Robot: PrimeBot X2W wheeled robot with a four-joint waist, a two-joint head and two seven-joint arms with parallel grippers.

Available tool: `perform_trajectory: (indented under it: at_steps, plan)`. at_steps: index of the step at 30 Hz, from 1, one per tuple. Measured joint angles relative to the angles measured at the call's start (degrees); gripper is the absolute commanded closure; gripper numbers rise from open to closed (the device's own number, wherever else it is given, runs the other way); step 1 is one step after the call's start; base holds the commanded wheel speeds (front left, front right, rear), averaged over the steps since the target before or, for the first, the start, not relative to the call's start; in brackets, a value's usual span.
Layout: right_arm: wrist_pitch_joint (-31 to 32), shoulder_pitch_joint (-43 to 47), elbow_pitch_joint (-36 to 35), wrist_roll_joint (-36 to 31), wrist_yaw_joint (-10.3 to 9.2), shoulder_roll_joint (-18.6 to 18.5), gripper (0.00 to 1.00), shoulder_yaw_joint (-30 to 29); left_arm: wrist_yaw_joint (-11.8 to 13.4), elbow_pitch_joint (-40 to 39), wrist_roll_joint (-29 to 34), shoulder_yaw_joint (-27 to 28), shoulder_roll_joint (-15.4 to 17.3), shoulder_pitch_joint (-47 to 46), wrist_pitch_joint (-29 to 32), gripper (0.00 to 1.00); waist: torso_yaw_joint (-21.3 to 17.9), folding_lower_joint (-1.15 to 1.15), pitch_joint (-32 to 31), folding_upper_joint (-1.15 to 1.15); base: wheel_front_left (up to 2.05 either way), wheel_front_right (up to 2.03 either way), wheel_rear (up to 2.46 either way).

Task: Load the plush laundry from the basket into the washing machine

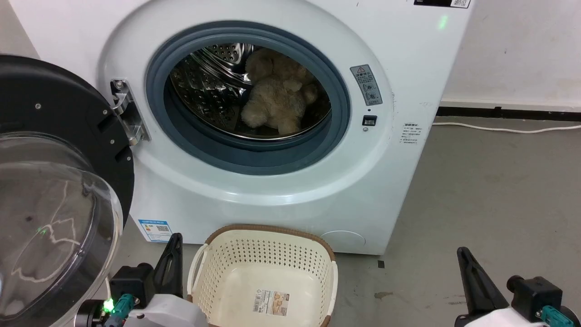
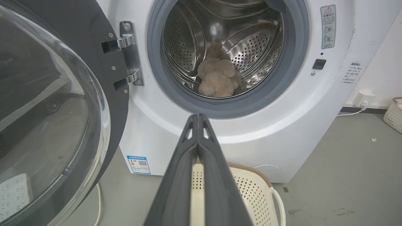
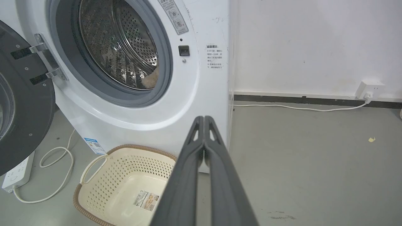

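Observation:
The fluffy beige plush laundry point(image 1: 277, 97) lies inside the steel drum of the white washing machine point(image 1: 281, 190), whose black-framed door point(image 1: 54, 113) hangs open to the left. The plush point(image 2: 218, 78) also appears low in the drum in the left wrist view, and a sliver of it point(image 3: 150, 81) in the right wrist view. On the floor before the washer sits the cream basket point(image 1: 268, 281), holding nothing but its label sticker. My left gripper point(image 2: 198, 117) is shut on nothing, low beside the basket's left. My right gripper point(image 3: 204, 118) is shut too, off to the basket's right.
The door's clear bubble window point(image 1: 50, 218) bulges out close to my left arm. A white cable point(image 1: 504, 129) runs along the floor by the wall at right. A power strip point(image 3: 17, 172) with a looped cord lies on the floor under the door. Bare grey floor point(image 1: 490, 190) spreads to the right.

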Motion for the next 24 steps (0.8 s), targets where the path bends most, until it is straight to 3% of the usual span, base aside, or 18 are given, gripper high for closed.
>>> perform_trajectory:
  at_steps: [24]
  plan:
    - [1.75,-1.48,-0.31,-2.45,0.00,0.00,1.00,0.34,-0.51,-0.73,3.11,1.62,-1.19,-0.06,1.54,1.00,0.01,-0.01,0.17,0.00,0.00,0.00,0.00]
